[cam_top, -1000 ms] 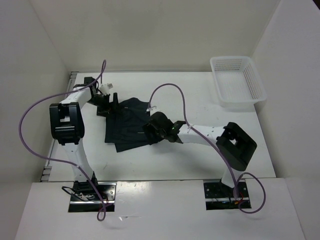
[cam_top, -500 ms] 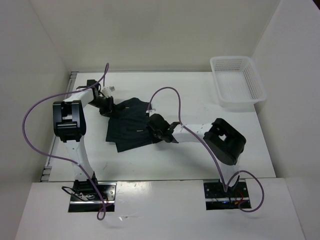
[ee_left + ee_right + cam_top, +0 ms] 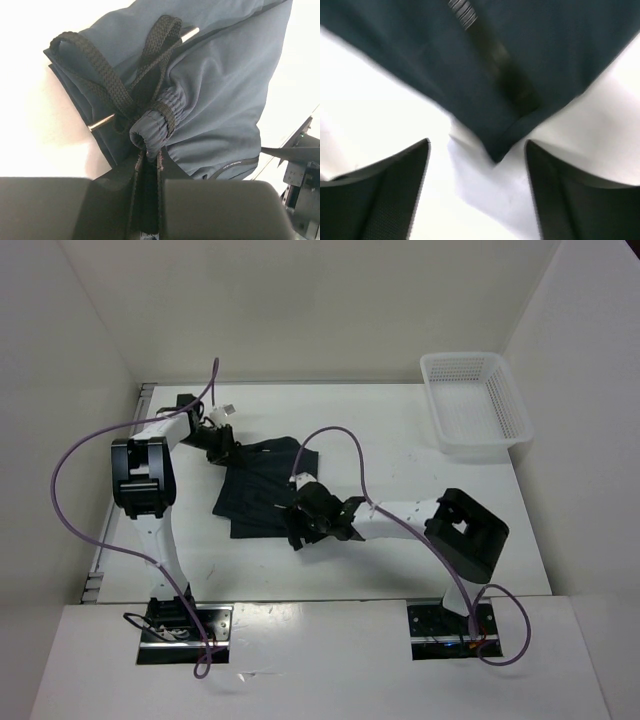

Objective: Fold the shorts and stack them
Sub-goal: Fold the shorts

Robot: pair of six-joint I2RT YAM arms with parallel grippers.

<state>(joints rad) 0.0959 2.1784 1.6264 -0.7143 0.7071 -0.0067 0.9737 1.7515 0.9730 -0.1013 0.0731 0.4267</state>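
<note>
The dark navy shorts (image 3: 256,488) lie roughly folded on the white table (image 3: 390,435), left of centre. My left gripper (image 3: 222,446) is at their far left corner, shut on the gathered waistband (image 3: 150,136) beside the black drawstring (image 3: 112,82). My right gripper (image 3: 297,528) hovers at the shorts' near right edge. In the right wrist view its fingers (image 3: 395,187) stand apart, with a hem corner of the shorts (image 3: 492,145) lying between them, untouched; the picture is blurred.
A white mesh basket (image 3: 475,412) stands at the table's far right corner. Purple cables loop over both arms. White walls close the table in at the left, back and right.
The left gripper has shut on the waistband and shifted slightly right. The right gripper has moved toward the near edge of the shorts. The cloth now looks about as wide as before.
</note>
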